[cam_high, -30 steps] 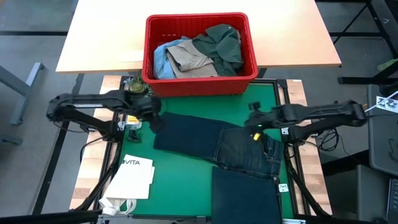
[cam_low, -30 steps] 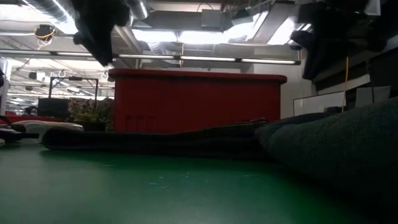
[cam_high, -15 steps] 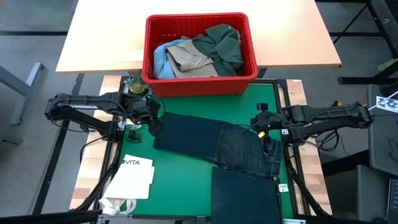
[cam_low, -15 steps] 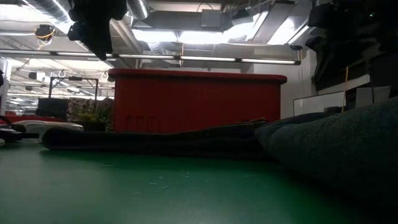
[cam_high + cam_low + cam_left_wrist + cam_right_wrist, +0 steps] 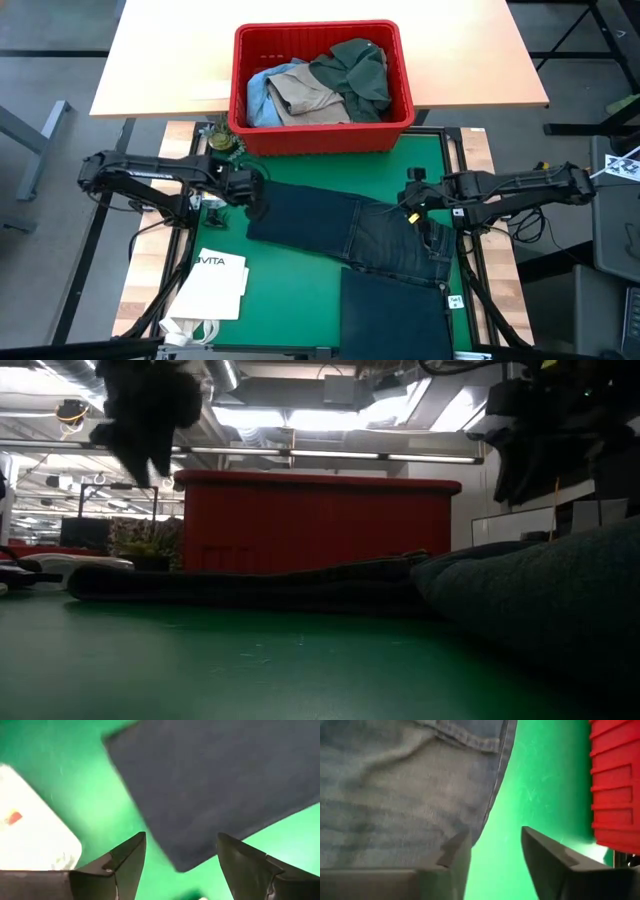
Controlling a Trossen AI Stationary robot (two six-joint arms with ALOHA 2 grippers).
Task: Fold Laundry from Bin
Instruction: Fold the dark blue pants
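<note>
High view — red bin [image 5: 322, 85] sits on the wooden tabletop [image 5: 160, 60] at the far edge of the green mat [image 5: 300, 285], holding a green shirt [image 5: 355, 70], a tan garment [image 5: 305, 92] and light blue cloth [image 5: 258, 95]. Dark trousers [image 5: 345, 235] lie spread on the mat. Left gripper [image 5: 252, 200] hovers at their left end, right gripper [image 5: 408, 207] over their right side. White paper bag [image 5: 210, 290] lies near the mat's left corner.

Low view — the trousers lie flat before the bin.

Left wrist view — fingers [image 5: 125, 865] spread, nothing between them.

Right wrist view — fingers [image 5: 550, 857] apart, empty, above the trousers' edge.
</note>
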